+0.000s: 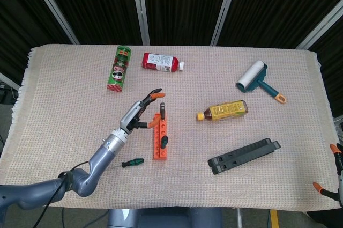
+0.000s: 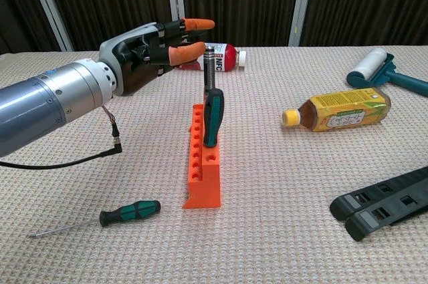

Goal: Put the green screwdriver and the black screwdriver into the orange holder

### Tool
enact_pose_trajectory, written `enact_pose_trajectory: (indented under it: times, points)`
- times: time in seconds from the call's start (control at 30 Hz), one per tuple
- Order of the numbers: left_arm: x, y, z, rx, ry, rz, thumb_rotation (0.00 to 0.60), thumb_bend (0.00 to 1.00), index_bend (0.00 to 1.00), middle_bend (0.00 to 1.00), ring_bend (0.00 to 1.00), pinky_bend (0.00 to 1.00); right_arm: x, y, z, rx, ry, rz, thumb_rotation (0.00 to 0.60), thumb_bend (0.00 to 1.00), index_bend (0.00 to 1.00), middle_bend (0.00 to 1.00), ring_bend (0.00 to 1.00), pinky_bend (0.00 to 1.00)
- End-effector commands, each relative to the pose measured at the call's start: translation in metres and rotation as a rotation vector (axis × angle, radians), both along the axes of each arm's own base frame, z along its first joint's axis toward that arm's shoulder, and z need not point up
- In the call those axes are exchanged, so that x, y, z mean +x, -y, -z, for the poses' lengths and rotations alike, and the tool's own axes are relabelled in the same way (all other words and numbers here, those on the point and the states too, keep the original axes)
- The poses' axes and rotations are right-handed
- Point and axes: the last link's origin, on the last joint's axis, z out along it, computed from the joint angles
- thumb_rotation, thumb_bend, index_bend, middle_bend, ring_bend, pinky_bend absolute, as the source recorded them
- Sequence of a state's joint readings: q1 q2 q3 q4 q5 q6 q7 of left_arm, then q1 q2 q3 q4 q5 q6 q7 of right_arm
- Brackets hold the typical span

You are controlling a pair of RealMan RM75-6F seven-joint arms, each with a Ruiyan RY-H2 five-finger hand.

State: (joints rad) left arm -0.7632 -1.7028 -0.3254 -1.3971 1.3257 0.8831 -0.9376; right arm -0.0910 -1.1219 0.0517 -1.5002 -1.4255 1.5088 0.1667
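Note:
The orange holder lies mid-table. A black screwdriver with a grey knurled top stands upright in its far end. Another dark-handled screwdriver stands in a nearer slot. The green screwdriver lies flat on the cloth, left of the holder's near end. My left hand hovers left of the knurled top and slightly above it. Its fingers are spread, touch nothing and hold nothing. My right hand shows at the right edge of the head view.
A green can and a red-and-white bottle lie at the back left. A yellow bottle lies right of the holder. A lint roller is at the back right, and a black folded tool at the front right.

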Motion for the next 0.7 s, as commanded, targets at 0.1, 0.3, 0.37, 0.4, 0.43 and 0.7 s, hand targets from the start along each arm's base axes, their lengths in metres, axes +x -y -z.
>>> enact_pose_trajectory:
  times: [0.1,0.3,0.37,0.4,0.43,0.7]
  points:
    - [0.005,-0.001,-0.001,-0.035,0.016,-0.009,0.600,0.41,0.32,0.09,0.00,0.00,0.000,0.000,-0.001,-0.001,-0.002,0.001,0.600,0.00,0.00,0.00,0.00,0.00]
    - [0.011,-0.001,0.001,-0.055,0.033,-0.016,0.600,0.41,0.39,0.14,0.00,0.00,-0.001,-0.002,-0.001,-0.005,-0.001,0.008,0.600,0.00,0.00,0.00,0.00,0.00]
    - [0.012,-0.001,0.001,-0.069,0.044,-0.021,0.600,0.41,0.40,0.15,0.00,0.00,-0.001,-0.002,-0.001,-0.004,0.000,0.010,0.600,0.00,0.00,0.00,0.00,0.00]
    - [0.013,-0.001,0.001,-0.078,0.049,-0.023,0.600,0.41,0.42,0.16,0.00,0.00,-0.001,-0.002,-0.001,-0.004,0.000,0.010,0.600,0.00,0.00,0.00,0.00,0.00]
    - [0.014,-0.001,0.001,-0.084,0.052,-0.025,0.600,0.41,0.43,0.17,0.00,0.00,-0.001,-0.002,-0.001,-0.003,-0.001,0.010,0.600,0.00,0.00,0.00,0.00,0.00]
    - [0.019,-0.001,0.002,-0.118,0.076,-0.030,0.600,0.43,0.48,0.21,0.02,0.04,-0.002,-0.002,-0.001,-0.003,-0.001,0.013,0.600,0.00,0.00,0.00,0.00,0.00]
